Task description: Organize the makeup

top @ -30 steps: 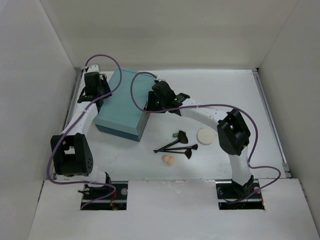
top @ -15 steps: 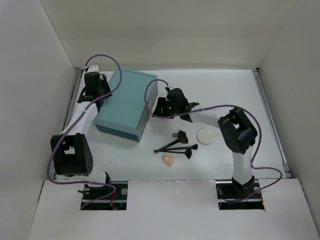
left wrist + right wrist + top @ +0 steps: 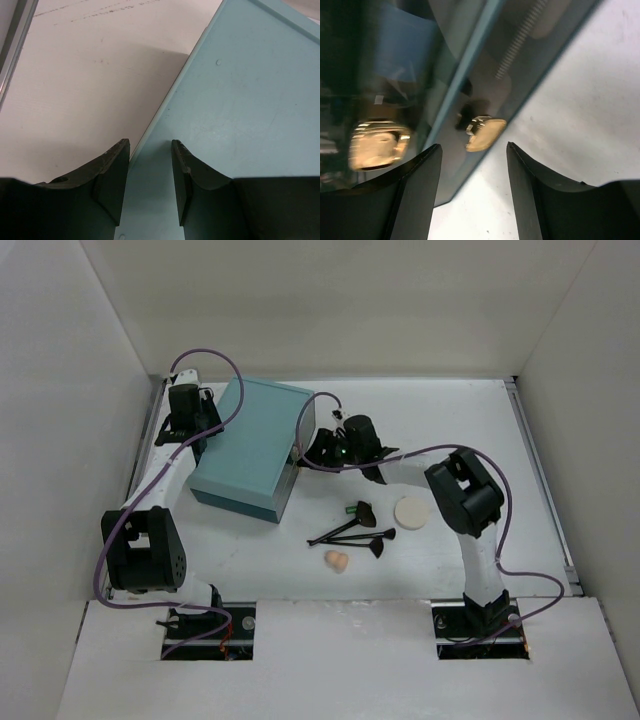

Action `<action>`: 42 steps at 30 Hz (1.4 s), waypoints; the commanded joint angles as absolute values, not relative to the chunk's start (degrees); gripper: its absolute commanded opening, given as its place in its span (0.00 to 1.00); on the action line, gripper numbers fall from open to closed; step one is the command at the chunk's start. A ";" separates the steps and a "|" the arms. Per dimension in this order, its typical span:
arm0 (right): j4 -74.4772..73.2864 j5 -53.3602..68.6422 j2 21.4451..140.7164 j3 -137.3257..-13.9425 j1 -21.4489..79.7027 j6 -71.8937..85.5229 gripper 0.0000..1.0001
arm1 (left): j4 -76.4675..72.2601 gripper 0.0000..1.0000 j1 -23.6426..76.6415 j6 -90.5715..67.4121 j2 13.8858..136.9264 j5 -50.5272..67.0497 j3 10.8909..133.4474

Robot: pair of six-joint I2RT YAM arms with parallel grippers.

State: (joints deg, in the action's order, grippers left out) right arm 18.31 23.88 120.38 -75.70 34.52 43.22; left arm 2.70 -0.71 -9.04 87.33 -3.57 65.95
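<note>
Left pincer (image 3: 148, 150): sitting narrowly parted over the teal box (image 3: 250, 445) far-left edge; grip unclear.
Right pincer (image 3: 473, 150): standing released, facing the gold latch (image 3: 485, 132).
Makeup: brushes (image 3: 352, 530), puff (image 3: 411, 512), sponge (image 3: 337, 560) lying on desk (image 3: 480, 440), near-right of box.

On the table (image 3: 500, 430), the box (image 3: 250, 445) blocked the 10 o'clock quarter. Brushes (image 3: 352, 530), puff (image 3: 411, 512) and sponge (image 3: 337, 560) cluttered the centre. Bare room lay toward 2 o'clock.

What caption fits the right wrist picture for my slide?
Right gripper, jaws apart, faces a gold latch on the side of the teal box.
</note>
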 commanded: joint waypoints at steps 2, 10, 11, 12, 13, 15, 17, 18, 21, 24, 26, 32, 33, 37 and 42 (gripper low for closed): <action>24.25 26.63 122.16 -77.70 34.06 46.14 0.61 | 13.18 0.34 0.39 -9.05 90.79 -1.05 63.11; 31.81 28.83 125.24 -77.17 33.88 52.03 0.61 | 13.80 0.33 0.48 -9.14 91.05 -1.14 63.11; 31.99 28.83 125.77 -77.43 33.79 52.73 0.60 | 13.80 0.33 0.39 -9.14 91.05 -1.14 63.11; 32.43 29.09 126.38 -77.61 33.79 53.52 0.59 | 13.80 0.33 0.39 -9.14 91.05 -1.14 63.11; 32.69 29.35 127.08 -77.96 33.71 54.31 0.58 | 13.80 0.33 0.39 -9.14 91.05 -1.14 63.11; 34.09 30.40 128.05 -78.13 33.62 55.54 0.55 | 13.89 0.33 0.57 -9.14 90.97 -1.14 63.11; 35.68 31.02 128.93 -78.13 33.62 57.73 0.51 | 13.89 0.33 0.57 -9.14 90.97 -1.14 63.11; 36.29 31.55 129.20 -78.13 33.44 58.70 0.49 | 13.97 0.33 0.57 -9.14 90.97 -1.14 63.11; 38.84 32.69 129.99 -77.78 33.09 61.25 0.45 | 14.06 0.33 0.57 -9.23 90.97 -1.14 63.19; 43.14 34.09 130.34 -76.65 32.83 64.33 0.33 | 14.06 0.32 0.48 -9.23 90.88 -1.14 63.28; 46.39 34.89 130.08 -75.33 32.65 66.26 0.27 | 14.06 0.32 0.39 -9.23 90.62 -1.49 63.28; 47.55 32.79 125.52 -69.10 30.98 66.19 0.22 | 14.06 0.32 0.39 -9.23 90.35 -1.76 63.19; 46.94 32.09 124.03 -67.43 30.63 65.57 0.22 | 14.06 0.32 0.39 -9.23 90.26 -1.76 63.11; 41.06 27.52 116.56 -59.52 29.40 61.10 0.22 | 14.15 0.32 0.39 -9.23 90.00 -2.46 63.02; 31.66 21.28 109.26 -51.87 27.91 56.61 0.23 | 14.15 0.32 0.39 -9.23 89.56 -2.72 62.75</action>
State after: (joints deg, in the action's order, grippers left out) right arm 35.33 25.04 113.89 -54.13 28.42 60.82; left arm 2.79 -0.71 -9.08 87.31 -3.77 65.98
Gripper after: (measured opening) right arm 0.366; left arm 0.348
